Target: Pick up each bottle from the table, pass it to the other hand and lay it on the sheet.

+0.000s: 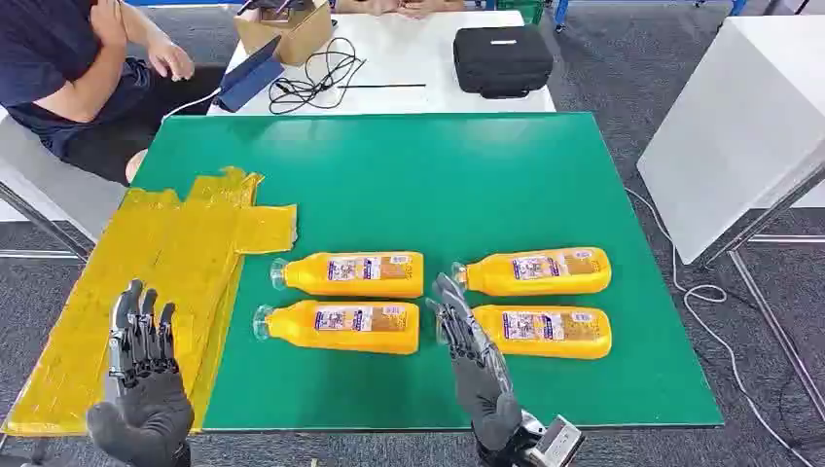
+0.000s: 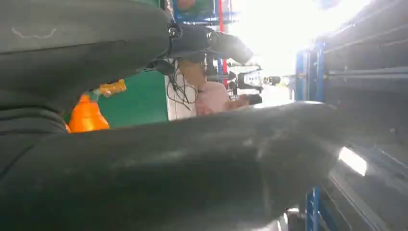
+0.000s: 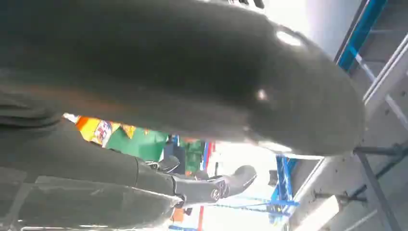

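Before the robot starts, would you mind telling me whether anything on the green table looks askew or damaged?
The four bottles lie in tidy pairs, undamaged and unspilled. Only the yellow sheet looks odd: it is crumpled, ragged at its far end, and hangs over the table's left edge.

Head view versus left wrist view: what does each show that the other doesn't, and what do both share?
Head view alone: all four bottles lying on the green mat, the yellow sheet, the right robot hand by the near right bottle, and the black case.

Left wrist view alone: blue shelving and bright backlight.

Both: the left robot hand, empty; the green mat; an orange bottle, which one the wrist view shows is unclear.
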Robot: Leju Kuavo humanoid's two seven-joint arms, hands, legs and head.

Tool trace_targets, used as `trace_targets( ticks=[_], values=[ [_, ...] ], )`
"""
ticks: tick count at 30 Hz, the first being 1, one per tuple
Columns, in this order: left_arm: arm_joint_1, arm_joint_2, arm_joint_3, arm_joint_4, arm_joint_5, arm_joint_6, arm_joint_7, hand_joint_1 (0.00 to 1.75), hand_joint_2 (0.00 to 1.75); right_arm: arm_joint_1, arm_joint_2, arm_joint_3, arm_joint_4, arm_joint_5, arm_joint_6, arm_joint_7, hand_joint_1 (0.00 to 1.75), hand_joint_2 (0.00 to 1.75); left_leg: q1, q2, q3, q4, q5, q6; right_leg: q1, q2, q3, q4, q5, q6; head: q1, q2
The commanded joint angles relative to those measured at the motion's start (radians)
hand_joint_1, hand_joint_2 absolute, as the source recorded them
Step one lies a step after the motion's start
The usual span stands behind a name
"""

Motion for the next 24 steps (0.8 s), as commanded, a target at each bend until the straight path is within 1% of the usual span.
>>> trace_targets(
  ticks=[1,2,3,4,5,7,8,9,10,11,12,13,14,15,16,17,19,22,24],
  values=[
    [-0.071,0.025,-0.042,0.107,-0.004,-0.003,0.017,0.0,0.0,0.01,-0.021,-0.04,-0.018,0.0,-0.004,-0.016,0.0,0.0,-0.001,-0.002,0.002,-0.001,0.0,0.0,-0.001,-0.003,0.002,-0.001,0.0,0.001,0.001,0.0],
    [-0.074,0.023,-0.043,0.106,-0.005,-0.004,0.021,0.0,0.0,0.013,-0.02,-0.043,-0.021,0.002,-0.005,-0.016,0.0,0.0,0.0,-0.002,0.004,-0.002,-0.001,0.0,0.0,-0.004,0.005,-0.002,-0.001,0.002,0.0,0.0],
    [-0.074,0.021,-0.043,0.105,-0.005,-0.006,0.026,0.0,0.0,0.017,-0.015,-0.051,-0.022,0.025,-0.04,-0.009,0.0,0.0,0.0,-0.001,0.003,-0.001,0.0,0.0,0.0,-0.003,0.003,-0.002,-0.001,0.001,0.0,0.0],
    [-0.074,0.023,-0.045,0.106,-0.004,-0.011,0.029,0.0,0.0,0.022,-0.014,-0.052,-0.027,0.031,-0.05,-0.007,0.0,0.0,-0.001,-0.002,0.002,-0.001,0.0,0.0,-0.001,-0.003,0.002,-0.001,-0.001,0.001,0.0,0.0],
    [-0.075,0.024,-0.044,0.108,-0.003,-0.012,0.03,0.0,0.0,0.026,-0.013,-0.056,-0.028,0.036,-0.062,-0.003,0.0,0.0,0.0,-0.002,0.004,-0.001,-0.001,0.0,0.0,-0.003,0.005,-0.002,-0.001,0.002,0.0,0.0],
    [-0.075,0.024,-0.044,0.108,-0.003,-0.012,0.03,0.0,0.0,0.026,-0.013,-0.056,-0.028,0.036,-0.062,-0.003,0.0,0.0,0.0,-0.002,0.004,-0.001,-0.001,0.0,0.0,-0.004,0.006,-0.003,-0.002,0.002,0.001,0.0],
    [-0.076,0.026,-0.042,0.112,0.0,-0.014,0.03,0.0,0.0,0.031,-0.015,-0.058,-0.033,0.041,-0.07,0.003,0.0,0.0,0.0,-0.001,0.002,-0.001,0.0,0.0,0.0,-0.002,0.003,-0.001,-0.001,0.001,0.001,0.0],
    [-0.076,0.03,-0.04,0.116,0.004,-0.016,0.029,0.0,0.0,0.035,-0.025,-0.052,-0.041,0.076,-0.102,0.022,0.0,0.0,0.0,-0.001,0.004,-0.001,-0.001,0.0,0.0,-0.003,0.005,-0.002,-0.001,0.002,0.0,0.0],
    [-0.076,0.033,-0.037,0.119,0.005,-0.013,0.029,0.0,0.0,0.038,-0.042,-0.043,-0.049,0.121,-0.134,0.045,0.0,0.0,-0.001,-0.001,0.002,-0.001,0.0,0.0,-0.001,-0.002,0.003,-0.001,-0.001,0.001,0.0,0.0],
    [-0.073,0.037,-0.03,0.121,0.005,-0.008,0.027,0.0,0.0,0.045,-0.057,-0.043,-0.059,0.159,-0.156,0.071,0.0,1.75,0.0,-0.001,0.006,-0.001,-0.002,0.0,0.0,-0.003,0.008,-0.003,-0.002,0.002,0.0,0.0],
    [-0.067,0.035,-0.018,0.12,0.01,-0.004,0.019,0.0,0.0,0.052,-0.068,-0.051,-0.062,0.181,-0.166,0.097,0.0,1.75,0.001,-0.001,0.007,-0.001,-0.003,0.0,0.001,-0.003,0.009,-0.004,-0.003,0.003,0.0,0.0],
    [-0.06,0.038,-0.011,0.116,0.016,-0.007,0.013,0.0,0.0,0.059,-0.075,-0.059,-0.069,0.178,-0.166,0.094,0.0,1.75,0.001,-0.001,0.008,-0.001,-0.003,0.0,0.001,-0.004,0.01,-0.004,-0.003,0.003,0.0,0.0],
    [-0.06,0.038,-0.011,0.116,0.016,-0.007,0.013,0.0,0.0,0.059,-0.075,-0.059,-0.069,0.178,-0.166,0.094,0.0,1.75,0.0,-0.002,0.004,-0.002,-0.001,0.0,0.0,-0.004,0.006,-0.003,-0.001,0.002,0.0,0.0],
    [-0.06,0.038,-0.011,0.116,0.016,-0.007,0.013,0.0,0.0,0.059,-0.075,-0.059,-0.069,0.178,-0.166,0.094,0.0,1.75,0.0,-0.002,0.006,-0.002,-0.002,0.0,0.0,-0.004,0.008,-0.004,-0.002,0.002,0.0,0.0],
    [-0.06,0.038,-0.011,0.116,0.016,-0.007,0.013,0.0,0.0,0.059,-0.075,-0.059,-0.069,0.178,-0.166,0.094,0.0,1.75,0.0,-0.001,0.003,-0.002,-0.001,0.0,0.0,-0.003,0.004,-0.002,-0.001,0.002,0.0,0.0],
    [-0.06,0.038,-0.011,0.116,0.016,-0.007,0.013,0.0,0.0,0.059,-0.075,-0.059,-0.069,0.178,-0.166,0.094,0.0,1.75,0.0,-0.001,0.005,-0.001,-0.002,0.0,0.0,-0.003,0.006,-0.003,-0.001,0.002,0.0,0.0],
    [-0.06,0.038,-0.011,0.116,0.016,-0.007,0.013,0.0,0.0,0.059,-0.075,-0.059,-0.069,0.178,-0.166,0.094,0.0,1.75,-0.001,0.0,0.002,-0.001,0.0,0.0,-0.001,-0.001,0.002,-0.001,0.0,0.001,0.0,0.0],
    [-0.06,0.038,-0.011,0.116,0.016,-0.007,0.013,0.0,0.0,0.059,-0.075,-0.059,-0.069,0.178,-0.166,0.094,0.0,1.75,0.0,0.0,0.004,-0.001,-0.001,0.0,0.0,-0.002,0.005,-0.003,-0.001,0.002,0.001,0.0],
    [-0.06,0.038,-0.011,0.116,0.016,-0.007,0.013,0.0,0.0,0.059,-0.075,-0.059,-0.069,0.178,-0.166,0.094,0.0,1.75,0.0,0.0,0.002,-0.001,0.0,0.0,0.0,-0.001,0.003,-0.001,-0.001,0.001,0.0,0.0]
  ],
)
